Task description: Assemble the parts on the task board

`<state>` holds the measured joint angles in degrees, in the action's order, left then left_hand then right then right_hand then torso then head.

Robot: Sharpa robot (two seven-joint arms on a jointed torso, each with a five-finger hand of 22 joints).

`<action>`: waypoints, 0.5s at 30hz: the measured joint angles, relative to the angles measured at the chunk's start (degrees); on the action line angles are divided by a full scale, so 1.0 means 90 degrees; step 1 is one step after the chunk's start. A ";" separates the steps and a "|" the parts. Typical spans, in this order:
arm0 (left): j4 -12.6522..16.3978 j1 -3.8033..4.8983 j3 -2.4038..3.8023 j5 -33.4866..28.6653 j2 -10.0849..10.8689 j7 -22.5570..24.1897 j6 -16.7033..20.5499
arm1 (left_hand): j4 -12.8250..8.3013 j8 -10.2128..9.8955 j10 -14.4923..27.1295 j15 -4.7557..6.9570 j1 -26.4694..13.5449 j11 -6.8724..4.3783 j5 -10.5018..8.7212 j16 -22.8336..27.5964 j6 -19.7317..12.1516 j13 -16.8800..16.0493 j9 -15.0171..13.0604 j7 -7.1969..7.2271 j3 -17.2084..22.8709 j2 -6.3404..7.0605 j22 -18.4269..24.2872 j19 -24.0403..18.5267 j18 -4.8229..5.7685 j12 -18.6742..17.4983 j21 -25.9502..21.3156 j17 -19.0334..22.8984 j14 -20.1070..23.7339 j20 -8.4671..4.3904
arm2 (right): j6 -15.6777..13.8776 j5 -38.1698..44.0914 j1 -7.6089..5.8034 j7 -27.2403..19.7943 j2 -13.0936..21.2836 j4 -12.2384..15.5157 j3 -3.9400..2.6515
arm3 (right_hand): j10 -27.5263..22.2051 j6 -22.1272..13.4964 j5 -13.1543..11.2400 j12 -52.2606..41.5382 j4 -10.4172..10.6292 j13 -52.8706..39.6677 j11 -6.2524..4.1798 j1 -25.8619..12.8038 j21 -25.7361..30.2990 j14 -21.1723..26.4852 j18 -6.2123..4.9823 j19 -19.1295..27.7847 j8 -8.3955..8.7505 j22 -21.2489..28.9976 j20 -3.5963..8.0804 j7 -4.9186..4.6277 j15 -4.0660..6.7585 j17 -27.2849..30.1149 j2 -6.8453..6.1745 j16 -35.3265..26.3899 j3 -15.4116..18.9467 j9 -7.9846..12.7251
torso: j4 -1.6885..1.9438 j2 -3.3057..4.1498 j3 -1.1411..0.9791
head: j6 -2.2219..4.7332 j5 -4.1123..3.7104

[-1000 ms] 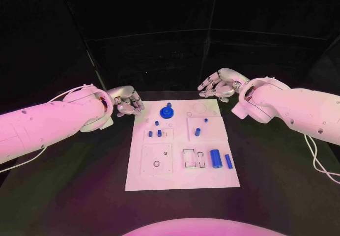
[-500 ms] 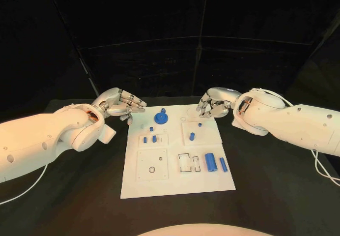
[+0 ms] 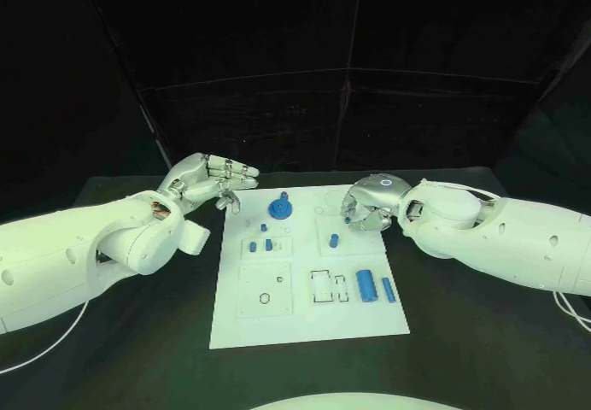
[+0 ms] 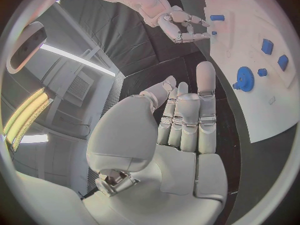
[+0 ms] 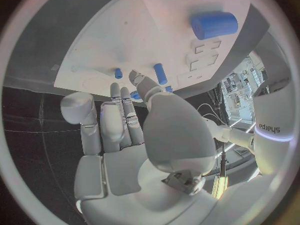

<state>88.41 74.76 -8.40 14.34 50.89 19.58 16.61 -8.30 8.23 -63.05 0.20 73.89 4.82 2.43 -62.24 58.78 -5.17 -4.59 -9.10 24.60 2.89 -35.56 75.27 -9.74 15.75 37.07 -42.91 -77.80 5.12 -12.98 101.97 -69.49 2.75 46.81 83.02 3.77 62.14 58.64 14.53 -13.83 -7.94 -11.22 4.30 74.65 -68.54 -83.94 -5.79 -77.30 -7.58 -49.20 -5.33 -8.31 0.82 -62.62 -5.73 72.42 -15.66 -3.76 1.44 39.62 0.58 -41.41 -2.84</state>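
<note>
Head view: task board (image 3: 308, 320) lies mid-counter (image 3: 480, 342), blue parts on it — gear (image 3: 282, 207) at the far end, big cylinder (image 3: 365, 283) near the right edge. Left hand (image 3: 212, 181) hovers off the board's far-left corner, fingers apart, holding nothing. Right hand (image 3: 367, 212) hangs over the far-right part of the board, fingers curled — probably lining up on a small peg (image 3: 340, 242).

Left wrist view: left hand (image 4: 181, 120) partly curled, empty, beside the board.

Right wrist view: right hand (image 5: 134, 120) bare, nothing gripped, close above the pegs.

Black table (image 3: 468, 325) w/ white task board (image 3: 308, 316) flat at centre, blue parts (image 3: 365, 284) on it.
</note>
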 measured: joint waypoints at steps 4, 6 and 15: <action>0.0007 0.0000 -0.0002 -0.0099 0.0005 0.0094 0.0002 | 0.0000 0.0000 0.0023 0.0000 0.0000 0.0023 0.0000 0.0000 0.0000 0.0000 0.0006 0.0000 0.0000 0.0000 0.0008 0.0000 0.0000 0.0000 0.0000 0.0015 0.0000 0.0000 | -0.0014 0.0305 0.0010 -0.0012 -0.0020 -0.0012 0.0033 | 0.0000 0.0000 0.0000 0.0059 -0.0003 0.0094 0.0000 -0.0025 0.0000 0.0000 0.0000 0.0000 0.0054 0.0000 0.0000 0.0000 0.0000 -0.0001 -0.0025 0.0000 -0.0051 0.0000 | 0.0007 0.0004 -0.0001 | 0.0002 0.0005; 0.0007 0.0000 -0.0004 -0.0131 0.0009 0.0126 0.0003 | 0.0000 0.0000 0.0023 0.0000 0.0000 0.0023 0.0000 0.0000 0.0000 0.0000 0.0006 0.0000 0.0000 0.0000 0.0008 0.0000 0.0000 0.0000 0.0000 0.0015 0.0000 0.0000 | -0.0017 0.0377 0.0020 -0.0023 -0.0040 -0.0034 0.0037 | 0.0000 0.0000 0.0000 0.0099 -0.0007 0.0144 0.0000 -0.0025 0.0000 0.0000 0.0000 0.0000 0.0086 0.0000 0.0000 0.0000 0.0000 -0.0011 -0.0025 0.0000 -0.0115 0.0000 | 0.0009 0.0006 -0.0001 | 0.0002 0.0009; 0.0002 -0.0005 -0.0005 -0.0215 0.0010 0.0211 0.0004 | 0.0017 0.0000 0.0023 -0.0023 0.0000 0.0023 0.0000 0.0025 -0.0001 0.0000 0.0011 0.0000 -0.0018 0.0000 0.0015 0.0000 0.0002 0.0025 -0.0038 0.0034 0.0022 0.0000 | -0.0017 0.0465 0.0043 -0.0069 -0.0112 -0.0209 0.0052 | 0.0022 0.0044 -0.0065 0.0191 -0.0018 0.0333 0.0023 0.0059 0.0000 -0.0023 0.0000 -0.0022 0.0154 -0.0001 -0.0022 -0.0044 -0.0023 -0.0034 0.0011 0.0000 -0.0351 0.0001 | 0.0007 0.0011 -0.0004 | -0.0018 0.0018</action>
<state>88.43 74.72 -8.45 12.41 50.98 21.48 16.64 -8.14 8.23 -62.85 -0.01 73.89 5.03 2.43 -62.01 58.77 -5.16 -4.49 -9.10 24.43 2.89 -35.42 75.27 -9.73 15.98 36.72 -42.60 -77.60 5.12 -13.14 106.15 -69.10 2.12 45.81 81.14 4.24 62.34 59.04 13.95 -12.11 -8.10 -8.22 4.51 75.18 -68.55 -84.14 -5.79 -77.50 -6.19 -49.21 -5.52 -8.70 0.61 -62.93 -5.63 72.42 -18.82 -3.76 1.51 39.72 0.54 -41.57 -2.68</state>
